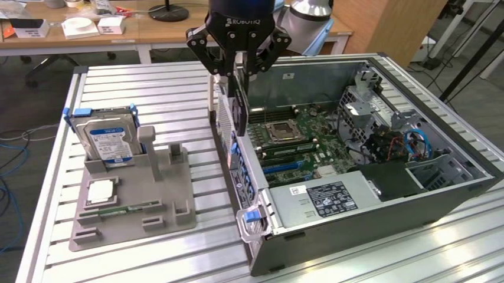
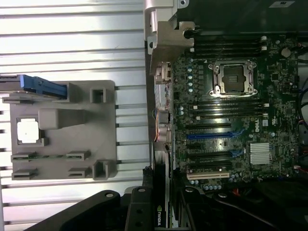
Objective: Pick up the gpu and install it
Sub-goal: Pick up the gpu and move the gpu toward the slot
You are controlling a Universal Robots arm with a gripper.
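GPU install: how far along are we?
Done: pickup. The gpu is off the table and clear of the grey parts holder. In hand: the end effector grips it upright above the open PC case, near the rear wall. Left: seating. The card is not in a slot yet, and the motherboard's blue expansion slot sits bare.

The gripper [image 2: 162, 195] clamped the gpu [image 2: 160, 216] edge-on, in line with the case wall [image 2: 166, 43] at the edge of the motherboard [image 2: 231, 120], whose CPU socket [image 2: 234, 79] stood empty. Outside the case, a grey parts holder [image 2: 62, 144] lay on the slatted table [image 2: 72, 38], carrying a CPU [image 2: 28, 131].
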